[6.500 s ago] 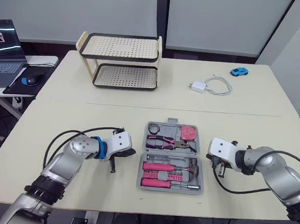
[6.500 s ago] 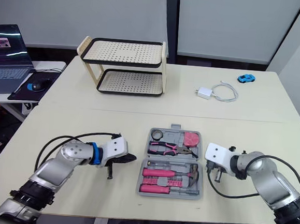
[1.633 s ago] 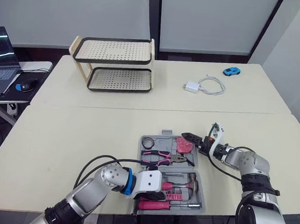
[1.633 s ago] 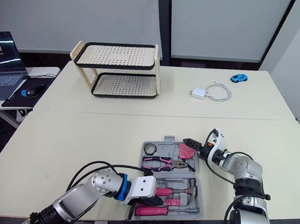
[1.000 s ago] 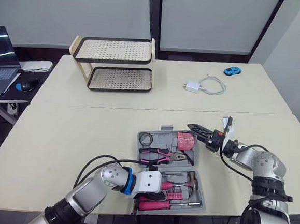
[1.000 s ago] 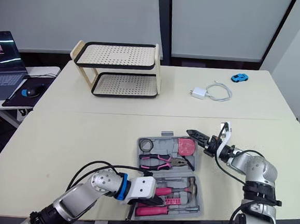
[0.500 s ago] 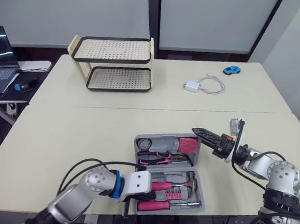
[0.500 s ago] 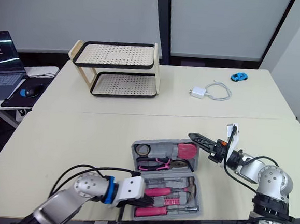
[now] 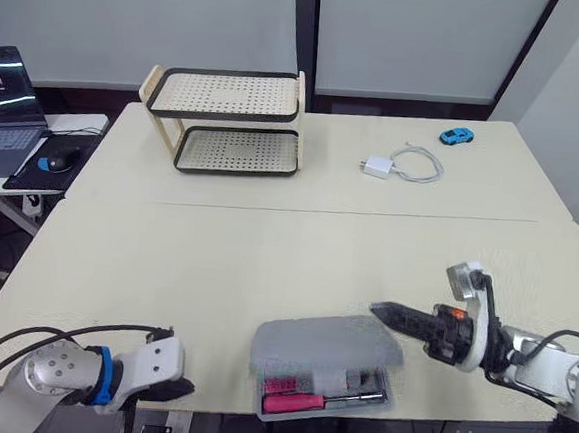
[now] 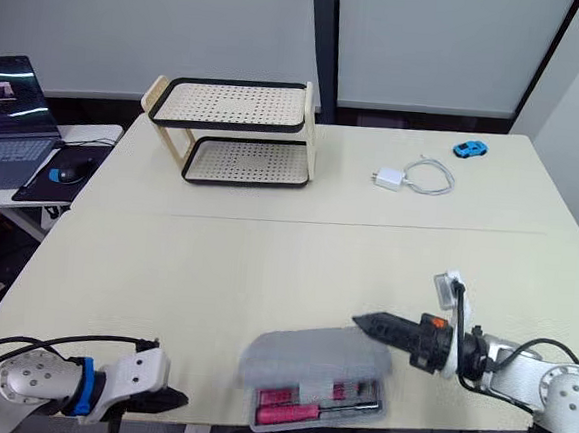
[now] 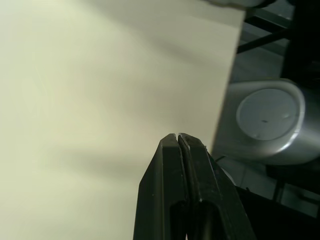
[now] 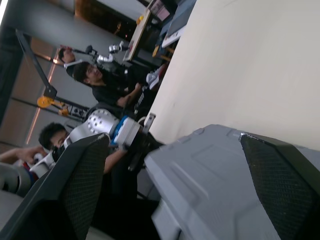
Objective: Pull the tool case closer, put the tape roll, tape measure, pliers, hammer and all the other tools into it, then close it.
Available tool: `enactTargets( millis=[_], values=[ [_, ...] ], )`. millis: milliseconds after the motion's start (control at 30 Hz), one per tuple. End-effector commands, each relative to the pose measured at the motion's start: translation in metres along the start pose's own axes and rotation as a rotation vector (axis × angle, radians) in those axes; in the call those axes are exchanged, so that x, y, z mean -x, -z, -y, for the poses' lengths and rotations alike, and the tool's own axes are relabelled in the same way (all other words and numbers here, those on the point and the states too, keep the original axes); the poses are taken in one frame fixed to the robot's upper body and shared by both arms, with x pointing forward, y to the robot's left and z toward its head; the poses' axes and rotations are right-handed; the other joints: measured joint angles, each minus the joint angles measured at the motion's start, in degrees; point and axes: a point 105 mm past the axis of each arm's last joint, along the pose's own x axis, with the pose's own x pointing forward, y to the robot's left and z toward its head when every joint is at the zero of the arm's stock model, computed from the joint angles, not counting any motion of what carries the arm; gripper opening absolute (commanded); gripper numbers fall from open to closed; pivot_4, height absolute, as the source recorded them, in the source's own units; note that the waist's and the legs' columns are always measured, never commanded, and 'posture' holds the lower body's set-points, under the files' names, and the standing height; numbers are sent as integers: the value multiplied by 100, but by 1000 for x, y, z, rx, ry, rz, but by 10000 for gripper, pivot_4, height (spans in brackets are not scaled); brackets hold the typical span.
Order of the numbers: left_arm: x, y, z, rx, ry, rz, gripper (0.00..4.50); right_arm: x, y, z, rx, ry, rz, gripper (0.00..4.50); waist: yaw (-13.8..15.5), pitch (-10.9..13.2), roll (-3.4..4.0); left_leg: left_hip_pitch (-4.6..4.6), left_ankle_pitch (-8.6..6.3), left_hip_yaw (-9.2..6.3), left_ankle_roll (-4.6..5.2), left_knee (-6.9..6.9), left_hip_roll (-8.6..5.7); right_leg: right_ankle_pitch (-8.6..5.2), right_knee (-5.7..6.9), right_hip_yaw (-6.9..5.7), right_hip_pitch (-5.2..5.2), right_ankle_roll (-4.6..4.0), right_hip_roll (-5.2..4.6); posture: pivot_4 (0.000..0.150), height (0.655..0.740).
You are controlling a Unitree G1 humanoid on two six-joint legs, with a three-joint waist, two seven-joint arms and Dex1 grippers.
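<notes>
The grey tool case point(image 9: 325, 342) lies near the table's front edge with its lid almost down. A narrow gap at the front shows pink-handled tools point(image 9: 300, 400) inside. My right gripper point(image 9: 382, 311) reaches in from the right and its tip meets the lid's right edge. In the right wrist view its fingers point(image 12: 75, 195) stand wide open with the grey lid point(image 12: 215, 175) spread between them. My left gripper point(image 9: 178, 389) is shut and holds nothing, low at the front left edge of the table, well left of the case. In the left wrist view its closed tips point(image 11: 178, 141) hover over bare tabletop.
A two-tier perforated rack point(image 9: 227, 121) stands at the back left. A white charger with cable point(image 9: 381, 167) and a blue toy car point(image 9: 457, 136) lie at the back right. A laptop point(image 9: 2, 104) sits on a side desk. People point(image 12: 100, 80) show beyond the table.
The case lid has swung down from open to almost closed, and my right gripper has risen. My left gripper has pulled out of the case to the front left edge.
</notes>
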Motion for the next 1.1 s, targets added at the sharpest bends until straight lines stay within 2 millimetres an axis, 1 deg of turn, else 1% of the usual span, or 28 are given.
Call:
enactTargets(
  millis=[33,67,133,167,233,300,333,367,433,500,533,567,600,667,733,800,867,1000,1100],
  values=[
    [-5,-11,-6,-24,-32,37,0,3,3,-13,119,41,-65,44557,-6,3,-5,0,0,0,0,0,0,0,1,-1,0,0,0,1500,7400],
    [-8,-16,-7,-22,-35,53,0,5,4,-10,171,103,-107,44557,-6,3,-5,0,0,-1,0,0,1,0,1,-2,0,0,1,1500,7400],
    [-14,-24,-6,-22,-40,75,0,11,8,8,318,275,-205,44557,-6,3,-8,1,0,0,0,0,0,0,2,-3,0,1,1,1500,7400],
    [-15,-26,-6,-22,-41,79,0,17,10,19,406,360,-259,42905,-7,1,-13,0,1,-1,-1,0,-3,-1,0,-7,-1,2,5,1500,7400],
    [-19,-28,-2,-18,-27,75,0,29,14,38,593,468,-383,38505,-9,1,-19,0,1,0,-2,1,-9,-3,-4,-11,-2,5,7,1500,7400],
    [-24,-29,0,-12,-34,72,0,37,17,52,707,508,-462,31758,-14,3,-22,1,2,4,-3,0,-15,-4,-6,-13,0,7,9,1500,7400],
    [-26,-31,1,-10,-33,71,0,40,22,58,749,513,-511,29211,-15,3,-23,2,2,4,-3,-1,-13,-4,-6,-13,0,7,10,1500,7400],
    [-30,-33,1,-8,-33,71,0,43,26,63,784,517,-554,24918,-15,4,-23,2,2,4,-4,-1,-13,-4,-6,-13,0,7,11,1500,7400],
    [-36,-37,3,-10,-27,72,0,46,35,73,836,513,-627,18472,-13,6,-28,3,2,3,-4,0,-9,-4,-5,-12,2,6,10,1500,7400],
    [-44,-46,2,-14,-33,86,0,42,41,79,868,502,-650,11144,-9,6,-29,2,2,2,-5,1,-7,-3,-5,-12,3,6,9,1500,7400],
    [-48,-49,2,-13,-36,91,0,39,42,80,870,494,-642,6742,-7,8,-31,3,3,0,-5,1,-7,-3,-5,-11,5,6,9,1500,7400],
    [-51,-51,3,-19,-31,90,0,36,45,81,865,482,-636,4232,-4,9,-35,2,3,0,-5,2,-6,-3,-4,-12,4,6,9,1500,7400],
    [-54,-53,4,-25,-24,90,0,34,50,82,861,471,-643,669,-4,10,-36,3,3,-2,-5,3,-4,-3,-3,-12,5,5,9,1500,7400],
    [-59,-60,6,-29,-16,101,0,31,59,84,858,454,-668,258,0,9,-35,3,3,-3,-5,2,-3,-3,-4,-10,5,5,9,1500,7400],
    [-64,-66,7,-39,-6,108,0,27,64,84,877,442,-682,258,1,9,-36,2,3,-3,-5,2,-2,-3,-5,-9,5,5,7,1500,7400],
    [-68,-70,12,-39,29,109,0,19,67,79,873,409,-672,258,3,10,-36,2,3,-4,-5,3,-4,-3,-6,-9,7,5,6,1500,7400],
    [-72,-73,11,-59,32,106,0,14,72,75,880,382,-683,258,7,8,-33,3,3,-6,-5,4,-4,-3,-4,-10,7,5,7,1500,7400],
    [-79,-82,8,-71,40,120,0,10,75,73,871,381,-677,258,47,8,-34,3,3,-9,-5,9,-7,-3,-5,-11,13,5,4,1500,7400],
    [-86,-88,5,-84,41,138,0,12,76,75,854,400,-677,258,118,7,-31,4,3,-10,-5,14,-10,-3,-5,-11,16,5,2,1500,7400]
  ],
)
